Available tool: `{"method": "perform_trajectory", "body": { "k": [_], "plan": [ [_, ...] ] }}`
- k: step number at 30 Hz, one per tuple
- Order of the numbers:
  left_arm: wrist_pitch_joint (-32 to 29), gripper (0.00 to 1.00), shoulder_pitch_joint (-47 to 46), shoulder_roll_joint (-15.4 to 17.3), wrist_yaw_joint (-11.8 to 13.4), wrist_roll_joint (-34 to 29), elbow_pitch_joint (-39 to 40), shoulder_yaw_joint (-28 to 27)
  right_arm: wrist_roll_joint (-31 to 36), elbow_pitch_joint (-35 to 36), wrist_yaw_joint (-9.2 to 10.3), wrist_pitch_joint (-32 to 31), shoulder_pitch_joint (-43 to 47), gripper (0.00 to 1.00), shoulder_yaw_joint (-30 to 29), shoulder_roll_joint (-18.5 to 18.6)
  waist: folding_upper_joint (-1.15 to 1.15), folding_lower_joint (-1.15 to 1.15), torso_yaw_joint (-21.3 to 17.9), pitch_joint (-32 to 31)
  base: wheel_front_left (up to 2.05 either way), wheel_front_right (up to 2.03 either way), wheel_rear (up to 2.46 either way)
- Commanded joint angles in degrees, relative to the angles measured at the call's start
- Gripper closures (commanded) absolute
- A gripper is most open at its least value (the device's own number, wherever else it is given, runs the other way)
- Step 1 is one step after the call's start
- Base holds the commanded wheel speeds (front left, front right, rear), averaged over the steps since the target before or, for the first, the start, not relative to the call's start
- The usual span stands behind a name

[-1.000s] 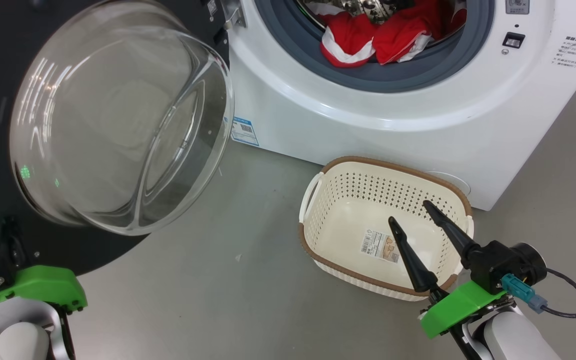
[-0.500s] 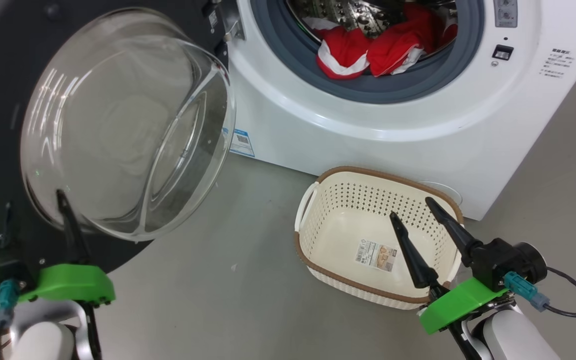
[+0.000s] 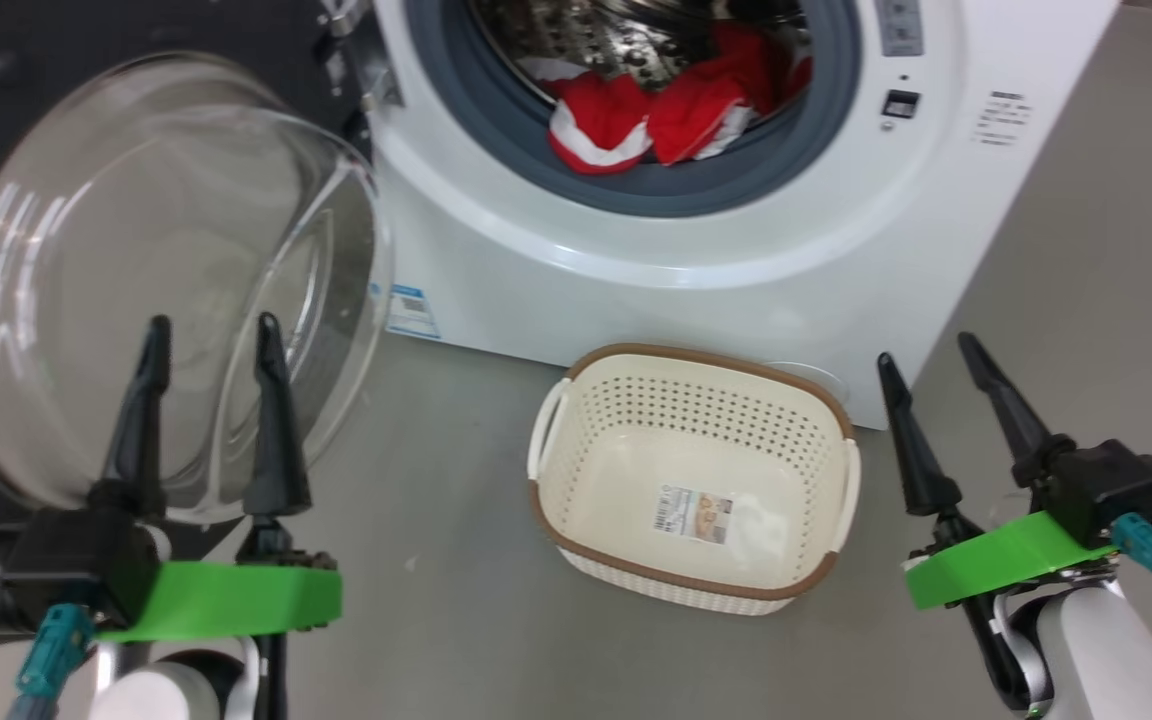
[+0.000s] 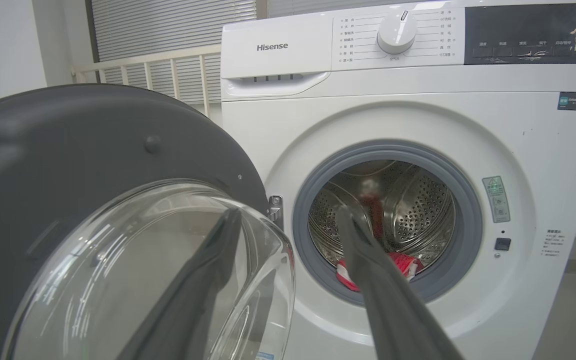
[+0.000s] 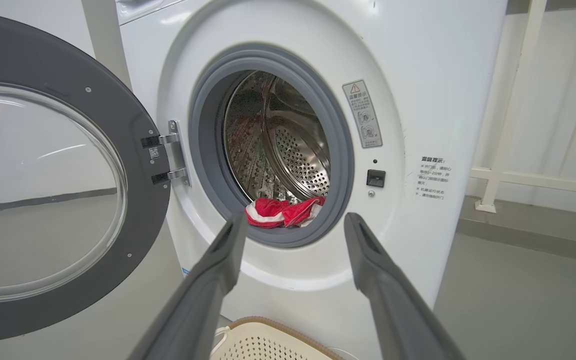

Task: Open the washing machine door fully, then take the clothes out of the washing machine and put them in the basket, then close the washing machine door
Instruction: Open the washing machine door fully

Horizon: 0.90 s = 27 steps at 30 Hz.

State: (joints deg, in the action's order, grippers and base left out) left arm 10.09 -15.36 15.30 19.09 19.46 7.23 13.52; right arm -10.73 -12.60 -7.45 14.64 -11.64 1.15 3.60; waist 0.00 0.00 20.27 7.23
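1. Washing machine (image 3: 696, 260): you're facing its front.
2. Washing machine door (image 3: 136, 280): swung wide open on the left.
3. Basket (image 3: 696, 352): on the floor, close to the machine's front.
4. Clothes (image 3: 636, 120): in the drum, at the gasket lip.
5. Left hand (image 3: 212, 322) and right hand (image 3: 924, 348): both spread wide, gripping nothing.

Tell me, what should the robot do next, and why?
Probably reach the right gripper into the washing machine for the red clothes: the door stands wide open, that gripper is open and empty, and the basket holds no clothes yet.
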Motion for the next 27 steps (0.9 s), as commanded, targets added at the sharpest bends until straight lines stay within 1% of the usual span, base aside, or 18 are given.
{"method": "perform_trajectory", "body": {
  "k": [1,4,6,9,10,11,14,19,21,23,27],
  "plan": [
    [-0.12,0.00,-0.81,0.88,-0.79,0.98,1.67,-1.78,0.50,2.12,-0.03,0.36,-0.77,0.00,0.38,-0.38,0.00,0.00,-2.66,-0.16,0.00,0.00,0.00],
    [0.22,0.00,-1.02,0.77,-3.27,2.34,0.99,-0.46,1.26,3.25,-0.03,0.36,-0.62,0.00,-1.30,-0.56,0.00,0.00,-5.27,-0.14,0.00,0.00,0.00],
    [0.66,0.00,-1.23,0.72,-5.61,3.69,0.14,0.48,1.61,3.71,-0.03,0.36,-0.45,0.00,-1.90,-0.64,0.00,0.00,-7.07,-0.12,0.00,0.00,0.00],
    [1.66,0.00,-1.30,0.39,-7.86,5.54,-1.88,0.71,0.84,3.89,-0.03,0.36,-0.08,0.00,-2.63,-0.69,0.00,0.00,-9.80,-0.13,0.00,0.00,0.00],
    [2.02,0.00,-1.29,0.58,-8.48,5.59,-2.65,0.86,0.43,3.86,-0.03,0.36,0.01,0.00,-2.72,-0.69,0.00,0.00,-10.70,-0.15,0.00,0.00,0.00],
    [2.02,0.00,-1.29,0.58,-8.48,5.59,-2.65,0.86,0.43,3.86,-0.03,0.36,0.01,0.00,-2.72,-0.69,0.00,0.00,-10.70,-0.15,0.00,0.00,0.00],
    [2.90,0.00,-1.04,1.07,-10.64,5.55,-4.59,1.84,-0.67,3.84,-0.03,0.36,0.16,0.00,-3.17,-0.70,0.00,0.00,-13.34,-0.30,0.00,0.00,0.00],
    [4.31,0.00,0.54,1.19,-11.40,4.83,-6.63,1.08,-0.70,4.76,-0.03,0.36,0.58,0.00,-3.18,-0.71,0.00,0.00,-17.63,-0.66,0.00,0.00,0.00],
    [4.72,0.00,2.12,0.66,-11.27,4.89,-7.01,-0.59,-0.70,5.20,-0.03,0.36,0.94,0.00,-3.11,-0.71,0.00,0.00,-20.03,-0.85,0.00,0.00,0.00],
    [4.83,0.00,3.39,0.14,-11.21,5.09,-6.93,-1.95,-0.35,5.69,-0.03,0.36,1.30,0.00,-3.21,-0.71,0.00,0.00,-21.38,-1.00,0.00,0.00,0.00],
    [4.88,0.00,5.79,-0.32,-12.26,4.03,-6.05,-4.32,-0.45,6.60,-0.03,0.36,2.47,0.00,-2.85,-0.71,0.00,0.00,-23.42,-1.42,0.00,0.00,0.00]
  ]
}}
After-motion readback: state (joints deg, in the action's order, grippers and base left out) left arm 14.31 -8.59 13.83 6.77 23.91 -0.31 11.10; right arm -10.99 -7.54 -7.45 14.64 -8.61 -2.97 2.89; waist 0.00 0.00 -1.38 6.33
